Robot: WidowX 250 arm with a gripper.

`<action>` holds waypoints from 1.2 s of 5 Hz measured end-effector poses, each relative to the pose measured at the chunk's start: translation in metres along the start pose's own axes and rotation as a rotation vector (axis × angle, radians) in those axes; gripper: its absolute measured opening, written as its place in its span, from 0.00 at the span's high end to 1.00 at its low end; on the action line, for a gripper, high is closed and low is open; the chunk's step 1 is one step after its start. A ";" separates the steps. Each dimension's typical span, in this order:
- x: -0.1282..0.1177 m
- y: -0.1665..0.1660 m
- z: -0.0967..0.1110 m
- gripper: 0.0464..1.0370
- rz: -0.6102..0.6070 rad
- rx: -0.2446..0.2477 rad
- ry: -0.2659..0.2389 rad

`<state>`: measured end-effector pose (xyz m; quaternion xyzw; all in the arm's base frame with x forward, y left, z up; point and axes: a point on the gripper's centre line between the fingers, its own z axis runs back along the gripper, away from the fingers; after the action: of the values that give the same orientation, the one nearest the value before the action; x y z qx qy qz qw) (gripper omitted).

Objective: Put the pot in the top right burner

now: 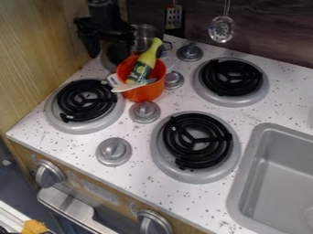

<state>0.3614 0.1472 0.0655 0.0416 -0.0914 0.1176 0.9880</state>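
Note:
My gripper (106,51) hangs at the upper left, above the back left burner, open, with its fingers apart. Close by on its right is a silver metal pot (147,35), partly hidden by the gripper and an orange pot. The orange pot (145,93) stands in front of the silver one, among the knobs, and holds a green bottle with a yellow neck (146,62) and a pale utensil. The top right burner (232,77) has a black coil with nothing on it.
Two more coil burners are at the left (86,99) and front centre (196,140). Silver knobs (145,112) stand between burners. A grey sink (278,173) lies at the lower right. A slotted ladle (221,29) hangs at the back wall, and a wooden panel (36,59) borders the left.

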 end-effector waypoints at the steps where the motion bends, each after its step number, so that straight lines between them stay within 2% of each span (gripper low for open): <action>1: 0.000 0.002 -0.002 0.04 0.013 -0.019 -0.007; 3: -0.006 0.002 -0.013 0.04 0.007 -0.034 -0.017; 4: -0.007 0.003 -0.018 0.04 0.011 -0.024 -0.023; 5: -0.010 0.003 -0.026 0.04 0.017 -0.019 -0.003; 6: -0.007 0.004 -0.027 0.04 0.040 0.010 -0.016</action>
<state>0.3580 0.1519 0.0382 0.0457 -0.0993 0.1375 0.9844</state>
